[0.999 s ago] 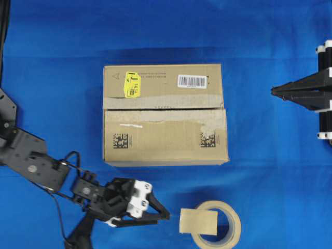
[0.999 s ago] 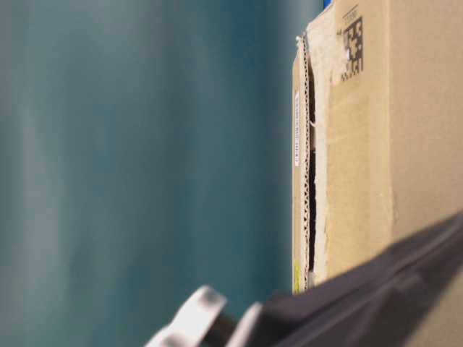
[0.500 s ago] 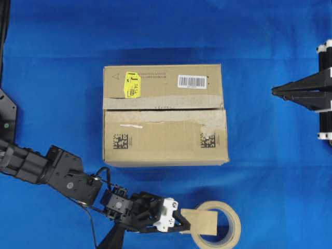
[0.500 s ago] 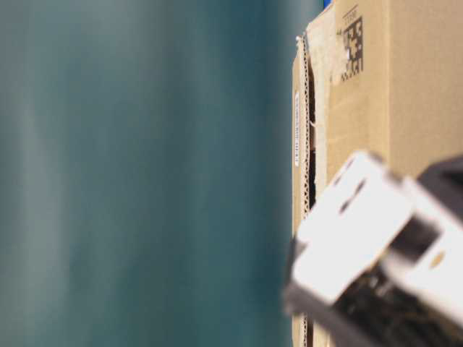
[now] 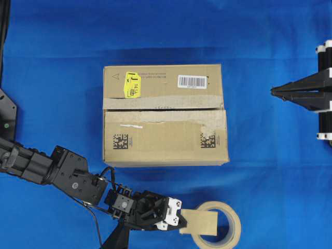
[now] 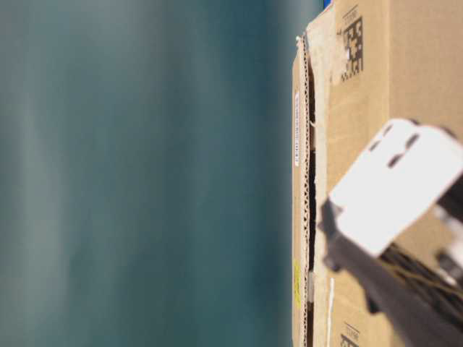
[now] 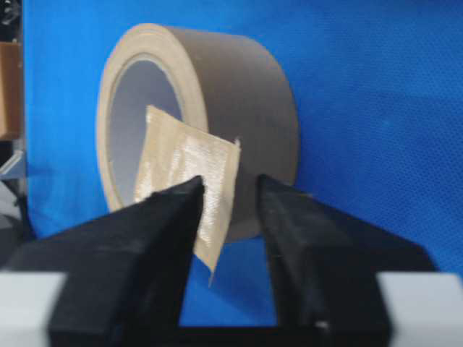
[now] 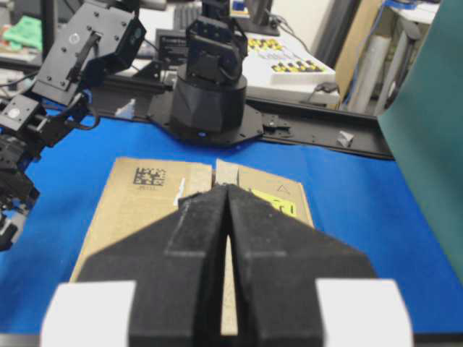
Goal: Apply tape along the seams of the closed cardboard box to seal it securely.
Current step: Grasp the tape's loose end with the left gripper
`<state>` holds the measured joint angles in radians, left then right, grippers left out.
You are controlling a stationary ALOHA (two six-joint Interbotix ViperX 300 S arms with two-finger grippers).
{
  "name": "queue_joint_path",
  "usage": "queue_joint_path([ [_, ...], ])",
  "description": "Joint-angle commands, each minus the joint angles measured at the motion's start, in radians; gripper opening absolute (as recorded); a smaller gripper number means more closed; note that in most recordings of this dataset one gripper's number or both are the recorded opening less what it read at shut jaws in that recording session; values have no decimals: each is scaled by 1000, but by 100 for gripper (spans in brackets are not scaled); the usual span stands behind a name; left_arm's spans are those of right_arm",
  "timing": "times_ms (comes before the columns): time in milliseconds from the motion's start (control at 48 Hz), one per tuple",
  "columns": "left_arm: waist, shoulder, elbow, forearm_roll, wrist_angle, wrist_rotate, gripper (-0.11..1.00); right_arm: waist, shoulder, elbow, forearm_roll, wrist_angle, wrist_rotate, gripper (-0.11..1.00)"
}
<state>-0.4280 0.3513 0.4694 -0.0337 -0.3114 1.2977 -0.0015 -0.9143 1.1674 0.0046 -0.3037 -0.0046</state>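
The cardboard box [image 5: 165,115] lies mid-table, and the seams [image 5: 163,109] show as a dark slit between its top flaps, edged with ragged old tape. The tape [image 5: 199,222], a short tan piece, sticks out from the roll [image 5: 232,228] at the front. My left gripper [image 5: 181,222] is level with it. In the left wrist view the tape [image 7: 188,173] hangs between the jaws, touching the left finger, with a gap still showing to the right finger. My right gripper [image 5: 273,91] rests shut and empty at the right edge, pointing at the box [image 8: 145,202].
Blue cloth covers the table [image 5: 270,171]. The cream tape roll [image 7: 246,101] lies flat just behind the tape piece. The left arm [image 5: 62,171] stretches along the front left. The table-level view shows the box side [image 6: 405,72] and the left wrist's white housing [image 6: 394,188].
My left gripper travelled right to the tape piece on the roll, and its jaws have narrowed around that piece. The right arm and the box have not moved.
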Motion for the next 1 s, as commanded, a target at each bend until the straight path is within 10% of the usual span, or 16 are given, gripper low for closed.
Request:
queue_joint_path([
  [0, 2, -25, -14, -5, 18, -6, 23, 2, 9, -26, -3, -6, -2, 1],
  [187, 2, -41, -18, -5, 61, -8, 2, 2, 20, -26, -3, -9, -2, 1],
  [645, 0, -124, -26, 2, 69, 29, 1, 0, 18, -29, -2, -6, -2, 1],
  [979, 35, -233, -34, 3, 158, 196, 1, 0, 15, -35, -2, -5, -2, 1],
])
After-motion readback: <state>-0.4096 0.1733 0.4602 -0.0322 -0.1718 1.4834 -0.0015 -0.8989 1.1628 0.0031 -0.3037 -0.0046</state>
